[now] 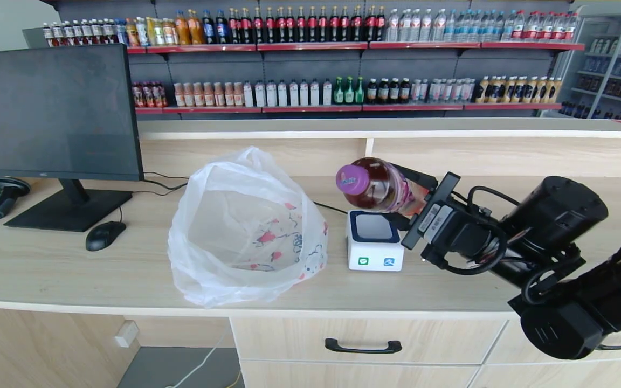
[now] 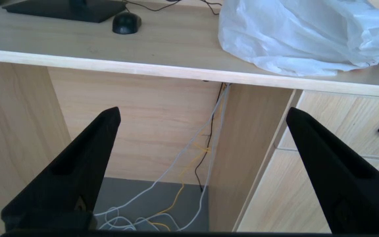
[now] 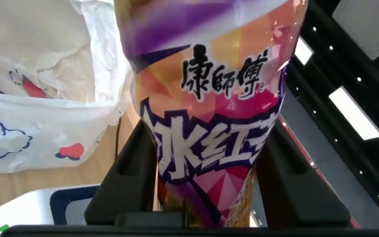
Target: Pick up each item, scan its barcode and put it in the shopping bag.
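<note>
Now, a firm grip at centre-right!
Right fingers (image 3: 133, 171) are clenched around the purple-capped plastic bottle of red-brown tea (image 1: 378, 186), which lies sideways over the white square scanner box (image 1: 373, 240). The translucent white plastic shopping bag (image 1: 246, 226) stands mid-frame on the table (image 1: 73, 269). Left fingers (image 2: 77, 171) are spread, released.

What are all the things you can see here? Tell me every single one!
bottle: one, reddish drink with purple cap, held over the scanner box
scanner box: one, white with dark top, on the counter beside the bag
shopping bag: one, see-through white with red prints, open on the counter
monitor: one, black, counter's left
mouse: one, black, by the monitor stand
handheld scanner: one, black, far left
shelf bottles: many, mixed colours, back wall
right hand: one, black, shut on the bottle
left hand: one, black, open, low before the counter front
</note>
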### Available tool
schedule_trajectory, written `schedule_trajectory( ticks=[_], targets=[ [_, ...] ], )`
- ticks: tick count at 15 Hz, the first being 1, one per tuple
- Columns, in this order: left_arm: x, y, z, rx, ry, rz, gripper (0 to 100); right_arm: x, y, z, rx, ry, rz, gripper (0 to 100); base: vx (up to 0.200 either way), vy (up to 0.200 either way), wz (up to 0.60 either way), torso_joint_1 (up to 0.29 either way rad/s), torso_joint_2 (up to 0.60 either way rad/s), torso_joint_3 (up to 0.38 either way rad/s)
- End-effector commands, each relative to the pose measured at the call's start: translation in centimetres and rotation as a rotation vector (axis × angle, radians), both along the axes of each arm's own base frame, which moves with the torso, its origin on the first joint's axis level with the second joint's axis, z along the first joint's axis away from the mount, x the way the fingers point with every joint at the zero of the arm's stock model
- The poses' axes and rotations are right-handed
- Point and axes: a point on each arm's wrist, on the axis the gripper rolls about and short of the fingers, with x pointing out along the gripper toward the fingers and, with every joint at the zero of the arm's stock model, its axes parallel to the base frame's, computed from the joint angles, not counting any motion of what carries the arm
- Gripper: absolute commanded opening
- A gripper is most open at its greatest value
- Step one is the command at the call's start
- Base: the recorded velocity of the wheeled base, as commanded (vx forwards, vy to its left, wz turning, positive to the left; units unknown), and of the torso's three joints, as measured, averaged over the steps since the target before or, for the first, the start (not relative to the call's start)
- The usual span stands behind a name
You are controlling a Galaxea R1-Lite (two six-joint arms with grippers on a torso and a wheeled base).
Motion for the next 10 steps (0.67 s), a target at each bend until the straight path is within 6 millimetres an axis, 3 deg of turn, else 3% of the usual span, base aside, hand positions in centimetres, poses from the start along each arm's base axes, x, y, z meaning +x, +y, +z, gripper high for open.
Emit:
schedule_trajectory(
  ticks=[1,5,10],
  targets=[
    [0.0,0.0,0.0,0.000,0.000,0.000,100,1.4,0.8,-1.7,-0.045,0.001,0.044,0,0.000,0.000,0.00,0.000,0.00,0.000],
    [0.0,0.0,0.0,0.000,0.000,0.001,100,3.1,1.6,-2.7,-0.091,-0.035,0.160,0,0.000,0.000,0.00,0.000,0.00,0.000],
    [0.0,0.0,0.0,0.000,0.000,0.001,100,3.3,1.6,-3.5,-0.136,-0.072,0.173,0,0.000,0.000,0.00,0.000,0.00,0.000]
  ],
)
